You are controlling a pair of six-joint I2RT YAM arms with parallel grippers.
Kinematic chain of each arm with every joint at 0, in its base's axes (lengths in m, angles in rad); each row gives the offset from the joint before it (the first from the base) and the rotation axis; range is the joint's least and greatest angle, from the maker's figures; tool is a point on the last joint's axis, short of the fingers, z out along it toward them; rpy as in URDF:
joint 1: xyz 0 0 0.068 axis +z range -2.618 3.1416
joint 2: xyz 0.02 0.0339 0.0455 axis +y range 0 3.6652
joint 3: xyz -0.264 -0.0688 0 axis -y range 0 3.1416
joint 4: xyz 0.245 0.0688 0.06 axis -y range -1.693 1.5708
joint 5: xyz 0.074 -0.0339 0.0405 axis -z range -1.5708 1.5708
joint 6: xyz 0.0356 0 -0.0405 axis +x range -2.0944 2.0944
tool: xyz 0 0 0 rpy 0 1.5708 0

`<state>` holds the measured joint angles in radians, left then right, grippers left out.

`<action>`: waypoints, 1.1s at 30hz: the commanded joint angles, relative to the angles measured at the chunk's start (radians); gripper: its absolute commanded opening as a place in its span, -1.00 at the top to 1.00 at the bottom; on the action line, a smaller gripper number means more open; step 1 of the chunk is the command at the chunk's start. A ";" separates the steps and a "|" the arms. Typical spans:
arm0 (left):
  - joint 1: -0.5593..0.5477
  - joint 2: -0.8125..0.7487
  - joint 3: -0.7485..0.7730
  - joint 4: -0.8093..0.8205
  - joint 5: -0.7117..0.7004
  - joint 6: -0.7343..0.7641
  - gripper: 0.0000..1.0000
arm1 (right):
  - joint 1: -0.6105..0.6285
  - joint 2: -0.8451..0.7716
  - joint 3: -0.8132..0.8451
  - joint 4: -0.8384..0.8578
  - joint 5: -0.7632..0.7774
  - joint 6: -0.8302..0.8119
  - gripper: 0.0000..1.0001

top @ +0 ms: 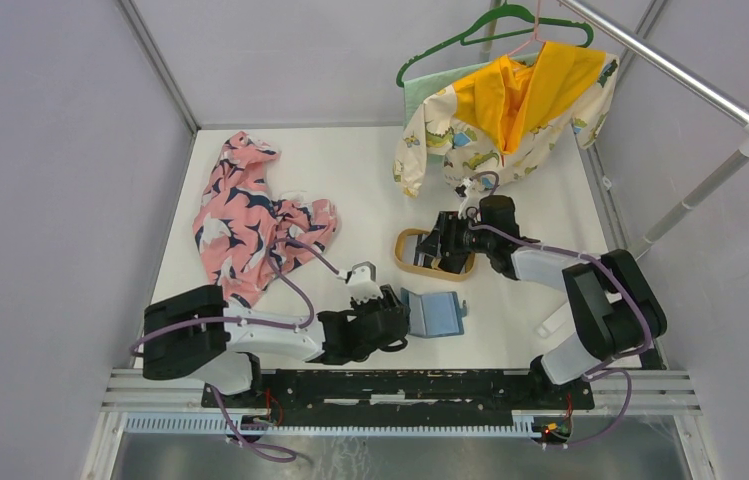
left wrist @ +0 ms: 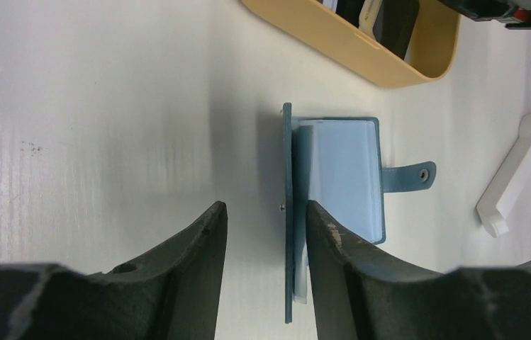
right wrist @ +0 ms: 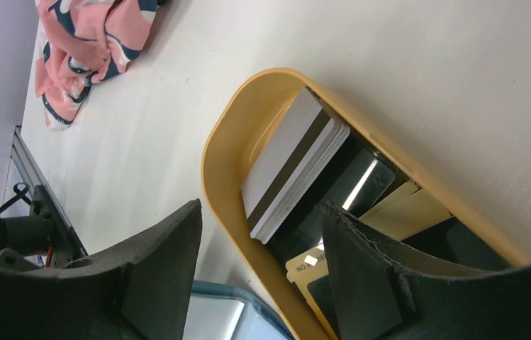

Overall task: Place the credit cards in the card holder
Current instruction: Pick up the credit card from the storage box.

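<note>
teal card holder [left wrist: 340,177] by released left hand [left wrist: 266,212], right hand [right wrist: 261,212] released over credit cards [right wrist: 294,166]

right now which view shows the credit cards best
The right wrist view: the credit cards sit in the wooden tray, seen close up. The left wrist view catches only their edges above the tray rim; in the top view they show small beside the right gripper.

free: bare table [left wrist: 106,106] between card holder [left wrist: 340,177] and tray [right wrist: 214,159] | obstacle: tray rim fences credit cards [right wrist: 291,170]
</note>
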<state>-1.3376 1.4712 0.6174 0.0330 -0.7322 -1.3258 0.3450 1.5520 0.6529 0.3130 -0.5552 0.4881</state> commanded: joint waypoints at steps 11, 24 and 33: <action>0.062 -0.180 -0.119 0.193 -0.034 0.294 -0.31 | 0.005 0.100 0.062 0.070 0.007 0.149 -0.33; 0.386 -0.094 -0.059 0.400 0.354 0.647 -0.54 | 0.010 0.143 0.050 0.117 0.013 0.293 -0.30; 0.502 0.104 0.067 0.447 0.517 0.666 -0.36 | 0.012 0.199 0.066 0.215 -0.063 0.374 -0.19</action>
<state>-0.8639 1.5284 0.6315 0.4225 -0.2935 -0.7292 0.3519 1.7222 0.6884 0.4614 -0.5823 0.8150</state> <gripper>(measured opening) 0.717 0.623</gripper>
